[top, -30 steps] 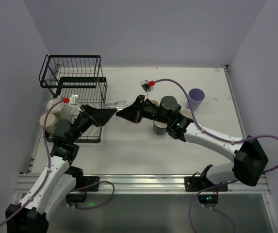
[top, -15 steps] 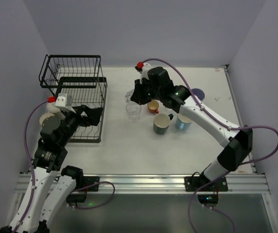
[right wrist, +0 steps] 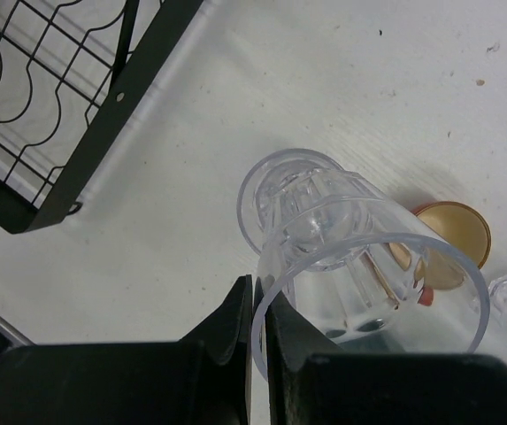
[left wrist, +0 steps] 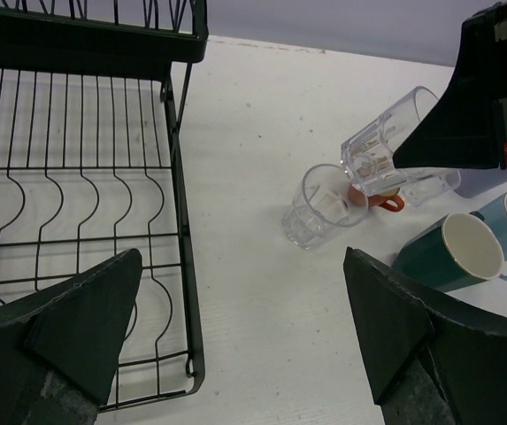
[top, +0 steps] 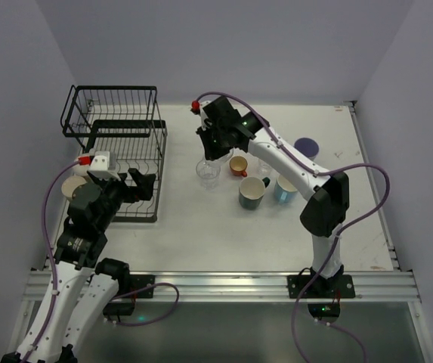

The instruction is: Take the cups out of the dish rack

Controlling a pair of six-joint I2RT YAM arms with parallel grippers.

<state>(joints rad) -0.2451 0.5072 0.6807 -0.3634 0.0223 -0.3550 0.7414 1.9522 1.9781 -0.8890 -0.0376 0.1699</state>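
My right gripper (right wrist: 258, 320) is shut on the rim of a clear glass (right wrist: 368, 274), which hangs tilted just above a second clear glass (left wrist: 319, 205) standing on the table. Close by are a small orange cup (top: 238, 165), a teal mug (top: 252, 193), a light blue mug (top: 285, 189) and a lavender tumbler (top: 305, 147). The black wire dish rack (top: 118, 144) stands at the far left; its flat tray (left wrist: 76, 177) shows bare wire. My left gripper (left wrist: 244, 328) hovers open and holds nothing at the rack's near right corner.
A cream cup (top: 72, 187) stands in the rack at its left side, beside my left arm. Another clear glass piece (left wrist: 430, 184) lies to the right of the orange cup. White walls close in the table on three sides.
The right arm has carried the clear glass from beside the rack to above the standing glass. My left gripper stayed open and drew back toward the rack's near corner.
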